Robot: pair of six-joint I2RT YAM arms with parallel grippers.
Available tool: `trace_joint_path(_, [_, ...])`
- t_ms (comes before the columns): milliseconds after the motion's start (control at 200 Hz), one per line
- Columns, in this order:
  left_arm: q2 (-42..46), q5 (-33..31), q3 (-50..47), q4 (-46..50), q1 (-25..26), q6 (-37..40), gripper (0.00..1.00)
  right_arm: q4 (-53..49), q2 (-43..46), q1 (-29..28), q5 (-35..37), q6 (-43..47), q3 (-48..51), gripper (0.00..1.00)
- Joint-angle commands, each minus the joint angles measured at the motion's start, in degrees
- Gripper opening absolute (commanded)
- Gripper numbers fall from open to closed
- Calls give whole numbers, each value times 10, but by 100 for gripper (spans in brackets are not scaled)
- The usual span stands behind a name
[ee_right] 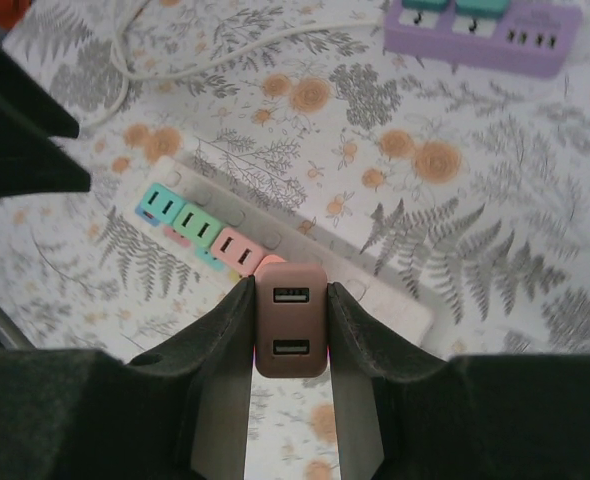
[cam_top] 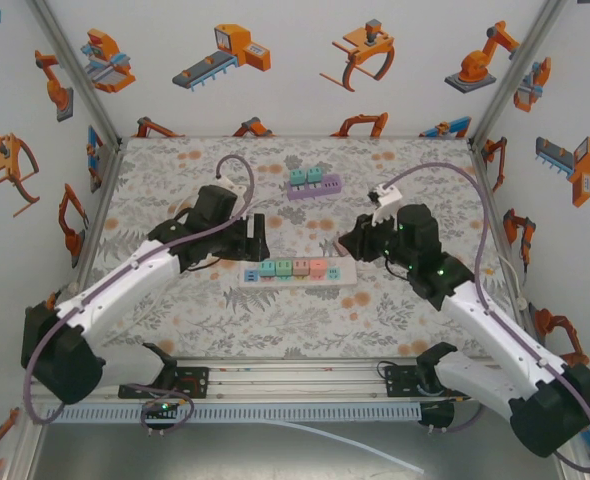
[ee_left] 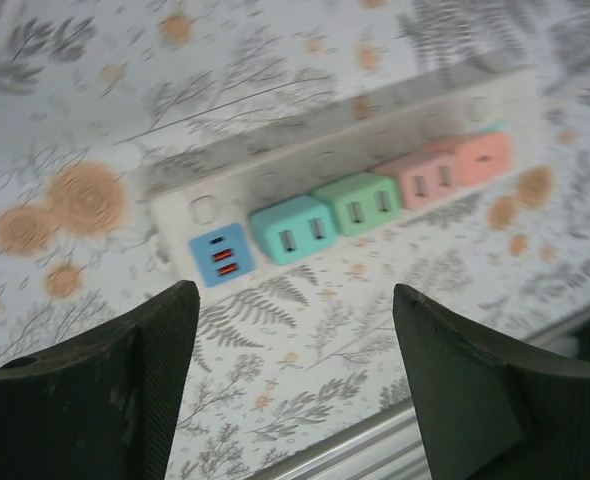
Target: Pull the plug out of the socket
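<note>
A white power strip [cam_top: 341, 273] lies across the middle of the table with a row of teal, green, pink and orange plugs in it. My right gripper [ee_right: 290, 290] is shut on a brownish-orange plug [ee_right: 290, 335] with two USB ports. It holds that plug up over the strip [ee_right: 400, 303], near the right end. In the top view the right gripper [cam_top: 349, 243] hangs just behind that end. My left gripper [ee_left: 295, 290] is open with only tablecloth between its dark fingers [ee_left: 165, 340]. It hovers by the strip's left end [ee_left: 203, 207], shown in the top view as the left gripper [cam_top: 259, 241].
A purple power strip [cam_top: 313, 186] with teal plugs lies further back, visible in the right wrist view as the purple strip [ee_right: 495, 35]. A white cable [ee_right: 175, 55] curls on the floral cloth behind the white strip. The aluminium rail [cam_top: 295, 380] runs along the near edge.
</note>
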State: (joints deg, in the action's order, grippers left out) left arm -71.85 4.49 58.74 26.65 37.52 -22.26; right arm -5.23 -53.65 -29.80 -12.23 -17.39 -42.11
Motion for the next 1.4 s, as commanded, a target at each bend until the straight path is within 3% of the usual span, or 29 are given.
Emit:
trace_joint_path(0, [51, 168, -26, -80, 5, 57, 79, 21, 42, 0, 65, -191, 39, 0])
trace_joint_path(90, [87, 254, -58, -135, 6, 69, 83, 31, 76, 0, 70, -258, 83, 0])
trace_joint_path(270, [120, 320, -79, -143, 12, 72, 95, 28, 139, -1, 83, -359, 173, 0])
trace_joint_path(320, [126, 320, -87, -143, 13, 72, 100, 28, 153, -1, 90, -385, 200, 0])
trace_joint_path(511, [138, 302, -113, -137, 15, 69, 97, 62, 182, -1, 116, -416, 277, 0])
trace_joint_path(851, [147, 275, -127, -130, 15, 72, 97, 87, 137, -2, 131, -406, 328, 3])
trace_joint_path(1046, [148, 265, -131, -129, 16, 70, 97, 74, 124, -2, 144, -407, 338, 14])
trace_joint_path(1397, [152, 227, -134, -122, 17, 69, 97, -22, 154, -2, 165, -405, 333, 46])
